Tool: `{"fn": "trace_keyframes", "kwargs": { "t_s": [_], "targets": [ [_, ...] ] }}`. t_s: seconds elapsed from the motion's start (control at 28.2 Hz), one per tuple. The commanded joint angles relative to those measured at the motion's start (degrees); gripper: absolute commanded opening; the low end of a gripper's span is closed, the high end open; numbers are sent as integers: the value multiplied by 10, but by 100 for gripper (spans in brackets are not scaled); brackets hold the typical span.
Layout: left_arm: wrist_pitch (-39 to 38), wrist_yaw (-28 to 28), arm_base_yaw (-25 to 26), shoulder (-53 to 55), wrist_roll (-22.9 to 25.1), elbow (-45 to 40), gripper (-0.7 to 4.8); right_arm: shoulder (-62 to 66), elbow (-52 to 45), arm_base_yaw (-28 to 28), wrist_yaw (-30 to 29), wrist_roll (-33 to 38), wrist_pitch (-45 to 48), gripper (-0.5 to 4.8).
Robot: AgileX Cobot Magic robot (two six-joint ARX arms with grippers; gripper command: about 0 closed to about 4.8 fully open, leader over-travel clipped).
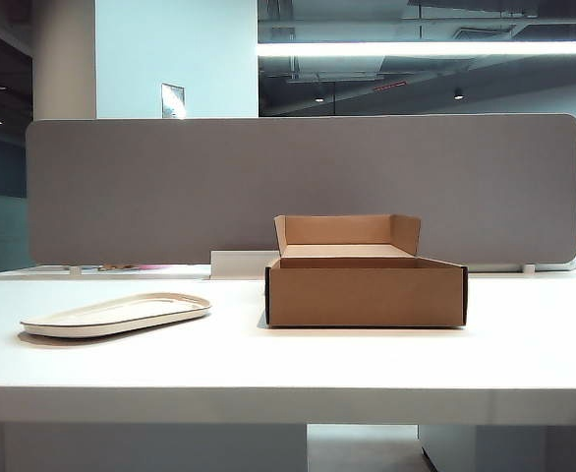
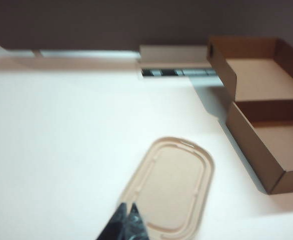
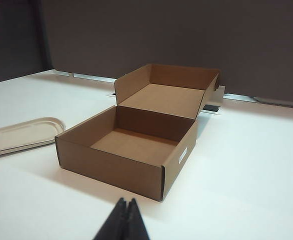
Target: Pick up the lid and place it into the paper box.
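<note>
The off-white oblong lid [image 1: 117, 315] lies flat on the white table, left of the paper box [image 1: 365, 291]. The box stands open, its rear flap upright and its inside bare. Neither arm shows in the exterior view. In the left wrist view my left gripper [image 2: 127, 206] is shut and empty, its tips hovering over the near end of the lid [image 2: 172, 186], with the box [image 2: 269, 140] off to one side. In the right wrist view my right gripper [image 3: 126, 201] is shut and empty, a short way in front of the box [image 3: 136, 145]; the lid [image 3: 21, 135] shows beside it.
A grey partition panel [image 1: 298, 187] runs along the back of the table [image 1: 288, 364]. A low white block [image 1: 241, 264] sits behind the box, against the panel. The table's front edge is close to the camera in the exterior view.
</note>
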Motion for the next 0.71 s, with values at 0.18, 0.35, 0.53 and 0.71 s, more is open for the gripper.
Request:
{"fn": "trace_keyframes", "kwargs": {
  "t_s": [0.18,0.35,0.53,0.71],
  "targets": [
    [2,43,1,193,-106,82,3,-1,-2,0,-1,2,5,-1],
    [-9,43,0,280,-209,97,62,-1,-2,0,-1,2,-14,-1],
    [-6,42,-1,330,-314,97,62,-1,-2,0,0,2,-20,-1],
    [-8,55,-10,390,-378,97,62,-1,-2,0,3,2,-20,-1]
  ]
}}
